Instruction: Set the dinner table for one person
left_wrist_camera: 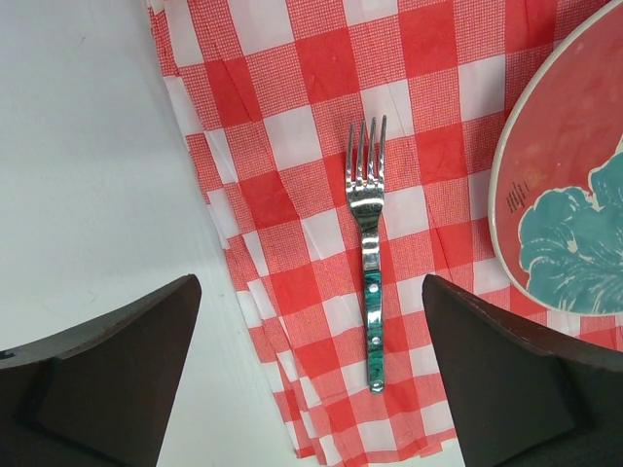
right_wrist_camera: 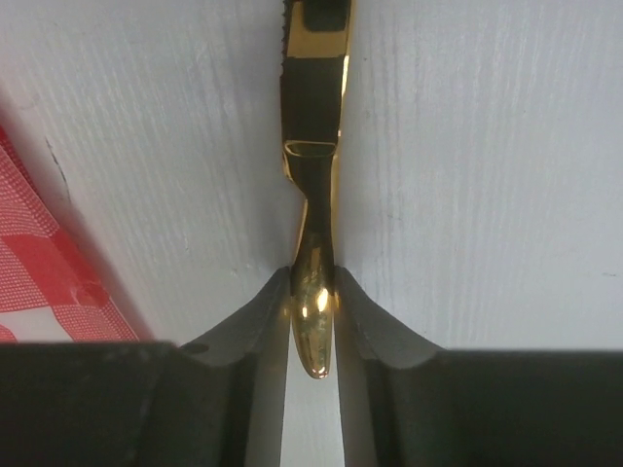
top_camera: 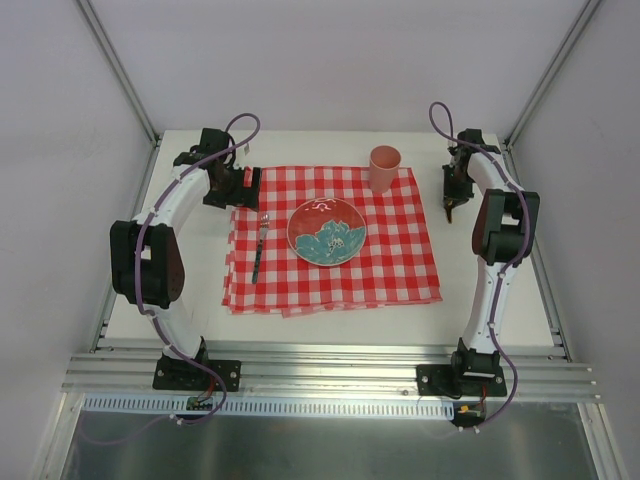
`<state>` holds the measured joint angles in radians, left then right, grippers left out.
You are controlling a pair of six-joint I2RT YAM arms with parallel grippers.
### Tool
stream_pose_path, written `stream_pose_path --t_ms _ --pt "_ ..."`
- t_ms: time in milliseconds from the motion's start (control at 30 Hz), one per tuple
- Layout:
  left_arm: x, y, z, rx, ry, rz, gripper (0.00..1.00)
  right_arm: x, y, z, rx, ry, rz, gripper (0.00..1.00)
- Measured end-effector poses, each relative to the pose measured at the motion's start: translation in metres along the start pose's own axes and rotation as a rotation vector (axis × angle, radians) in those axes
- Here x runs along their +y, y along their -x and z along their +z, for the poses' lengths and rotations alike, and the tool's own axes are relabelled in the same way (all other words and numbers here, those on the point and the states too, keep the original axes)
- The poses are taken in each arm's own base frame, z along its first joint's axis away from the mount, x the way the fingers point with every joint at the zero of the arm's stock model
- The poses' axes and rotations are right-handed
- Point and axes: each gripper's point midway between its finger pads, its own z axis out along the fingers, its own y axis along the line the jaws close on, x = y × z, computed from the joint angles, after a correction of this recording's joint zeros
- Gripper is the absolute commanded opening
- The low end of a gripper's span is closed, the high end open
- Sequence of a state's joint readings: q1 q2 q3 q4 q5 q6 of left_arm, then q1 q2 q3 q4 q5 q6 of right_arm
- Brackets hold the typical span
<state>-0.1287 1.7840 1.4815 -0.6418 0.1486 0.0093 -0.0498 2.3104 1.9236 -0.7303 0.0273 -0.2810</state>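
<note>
On the white dinner table lies a red-and-white checked cloth. On it sit a red plate with a teal flower, a pink cup and a fork with a teal handle. The fork also shows in the left wrist view, lying flat left of the plate. My left gripper is open and empty beyond the fork's tines. My right gripper is shut on the handle of a gold knife, right of the cloth above the bare table; the knife also shows in the top view.
Grey aluminium rails run along the table's near edge and sides. White walls enclose the back and sides. The cloth's left edge is folded in layers.
</note>
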Motion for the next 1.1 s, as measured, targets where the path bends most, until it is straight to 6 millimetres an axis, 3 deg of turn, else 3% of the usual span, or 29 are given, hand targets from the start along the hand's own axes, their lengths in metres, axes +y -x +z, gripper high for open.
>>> stream_pose_path --t_ms 67,133,300,500,633,900,1100 --pt "0.000 0.000 0.000 -0.001 0.000 0.000 0.99 0.000 0.000 0.000 0.000 -0.002 -0.002 0.16" --pt "0.000 0.000 0.000 -0.001 0.000 0.000 0.99 -0.001 0.000 0.000 0.001 -0.002 -0.004 0.00" --pt "0.000 0.000 0.000 -0.001 0.000 0.000 0.99 -0.002 -0.003 -0.002 -0.002 -0.008 0.000 0.00" --pt "0.000 0.000 0.000 -0.001 0.001 0.001 0.99 -0.002 -0.023 -0.013 0.033 -0.009 -0.002 0.00" --pt "0.000 0.002 -0.001 -0.006 0.001 0.001 0.99 -0.001 -0.037 -0.036 0.050 0.001 0.001 0.00" --pt "-0.001 0.009 -0.003 -0.025 0.000 0.003 0.99 0.010 -0.051 -0.111 -0.038 0.062 0.040 0.00" --pt "-0.001 0.009 -0.003 -0.026 0.000 0.003 0.99 0.029 -0.092 -0.124 0.017 0.108 0.049 0.00"
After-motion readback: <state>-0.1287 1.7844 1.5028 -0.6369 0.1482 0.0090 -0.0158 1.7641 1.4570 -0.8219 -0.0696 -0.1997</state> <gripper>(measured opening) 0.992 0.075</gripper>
